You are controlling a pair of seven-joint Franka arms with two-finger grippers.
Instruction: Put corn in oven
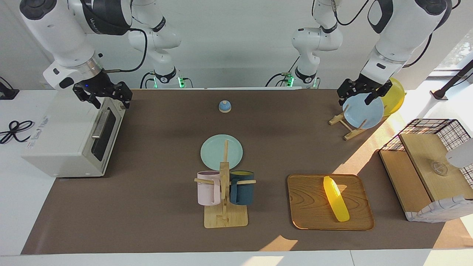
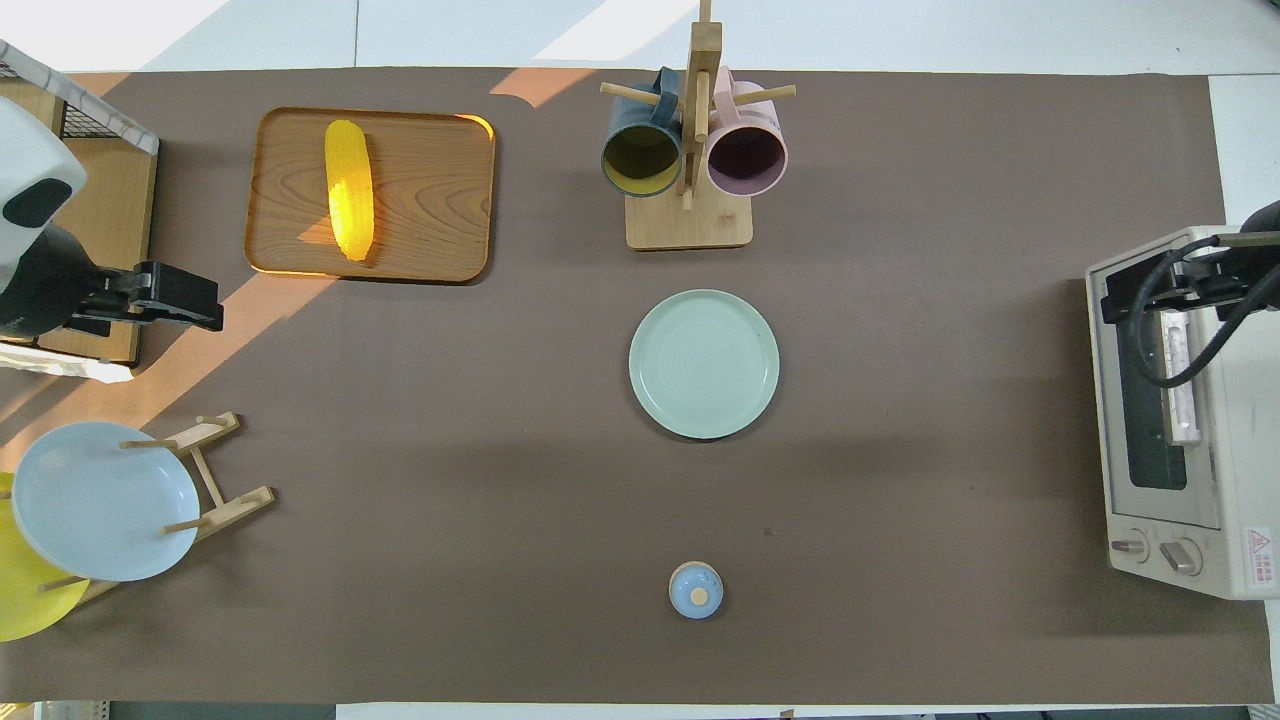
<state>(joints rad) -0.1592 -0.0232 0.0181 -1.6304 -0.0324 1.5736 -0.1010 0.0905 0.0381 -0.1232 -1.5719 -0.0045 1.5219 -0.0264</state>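
Observation:
The yellow corn (image 1: 336, 198) (image 2: 348, 203) lies on a wooden tray (image 1: 314, 218) (image 2: 430, 200), toward the left arm's end of the table and farther from the robots than the plate rack. At the right arm's end stands the white oven (image 1: 63, 144) (image 2: 1200, 540), its dark glass door shut. My right gripper (image 1: 111, 100) (image 2: 1125, 295) hangs open over the oven's top front edge, holding nothing. Between the plate rack and the tray, my left gripper (image 1: 356, 99) (image 2: 205, 305) hangs open, with nothing in it. Both are well apart from the corn.
A wooden mug tree (image 1: 224, 216) carries a pink and a dark blue mug mid-table, with a pale green plate (image 1: 212, 152) beside it, nearer the robots. A small blue knobbed lid (image 1: 224, 106) sits nearer still. A rack holds a blue plate (image 1: 366, 114) and a yellow plate (image 1: 397, 98). A wire basket (image 1: 436, 125) stands beside the tray.

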